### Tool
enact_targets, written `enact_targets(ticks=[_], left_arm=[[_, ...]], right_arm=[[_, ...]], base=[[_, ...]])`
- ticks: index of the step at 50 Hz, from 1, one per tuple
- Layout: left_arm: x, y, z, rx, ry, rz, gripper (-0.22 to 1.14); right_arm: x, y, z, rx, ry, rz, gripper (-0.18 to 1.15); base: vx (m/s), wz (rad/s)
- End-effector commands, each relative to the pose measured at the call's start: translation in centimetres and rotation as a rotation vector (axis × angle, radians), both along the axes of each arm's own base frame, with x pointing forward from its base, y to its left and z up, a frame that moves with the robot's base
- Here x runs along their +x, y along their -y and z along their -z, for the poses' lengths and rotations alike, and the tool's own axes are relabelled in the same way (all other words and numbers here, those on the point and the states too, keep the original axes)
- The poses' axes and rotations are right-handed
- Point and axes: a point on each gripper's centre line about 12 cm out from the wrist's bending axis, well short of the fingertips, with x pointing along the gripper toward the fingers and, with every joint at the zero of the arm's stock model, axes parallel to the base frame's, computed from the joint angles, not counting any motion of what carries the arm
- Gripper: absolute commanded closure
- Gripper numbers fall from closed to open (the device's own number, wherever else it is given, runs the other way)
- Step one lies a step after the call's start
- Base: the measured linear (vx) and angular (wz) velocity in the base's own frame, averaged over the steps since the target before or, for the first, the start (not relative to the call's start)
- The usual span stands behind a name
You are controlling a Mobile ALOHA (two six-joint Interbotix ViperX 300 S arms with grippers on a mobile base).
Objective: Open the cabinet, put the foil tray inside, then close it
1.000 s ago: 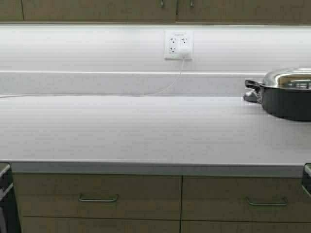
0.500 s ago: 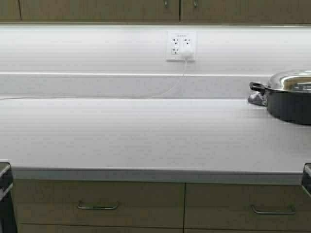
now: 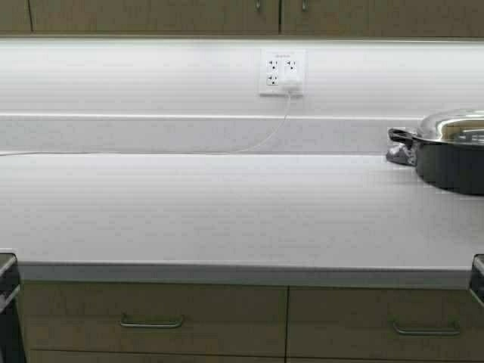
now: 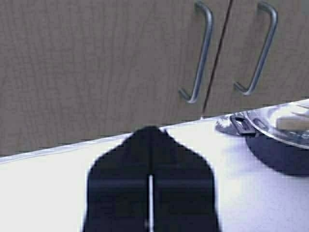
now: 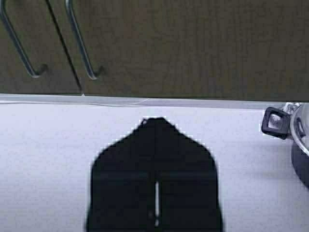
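The cabinet [image 3: 151, 15] hangs above the counter; only its lower edge with two small curved handles [image 3: 259, 6] shows in the high view. Its two doors and handles also show in the left wrist view [image 4: 200, 53] and the right wrist view [image 5: 79, 43], and both doors are closed. My left gripper [image 4: 150, 131] is shut and empty above the counter. My right gripper [image 5: 155, 121] is shut and empty too. The foil tray is not clearly in view; a small silvery piece [image 3: 398, 155] lies by the pot's handle.
A dark pot with a steel lid [image 3: 454, 151] stands at the counter's right. A white outlet [image 3: 282, 72] with a cord is on the back wall. The white counter [image 3: 227, 212] has drawers [image 3: 151, 321] under its front edge.
The robot moved a little toward the counter between one second and half a second ago, so the scene shifted down and right. Nothing has changed since.
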Motion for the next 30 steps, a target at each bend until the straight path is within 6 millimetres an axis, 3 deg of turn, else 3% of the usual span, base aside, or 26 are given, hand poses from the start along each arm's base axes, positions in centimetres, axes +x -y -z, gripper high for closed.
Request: enact_targets(ticks=[1, 30], left_arm=[[-0.12, 0.03, -1.12, -0.014, 0.029, 0.003, 0.87], [-0.12, 0.10, -1.26, -0.016, 0.033, 0.005, 0.87]], right_arm=[[-0.20, 0.00, -0.84, 0.003, 0.025, -0.003, 0.90], [-0.32, -0.04, -0.76, 0.003, 0.024, -0.006, 0.90]], base=[[0.00, 0.00], [0.00, 0.00]])
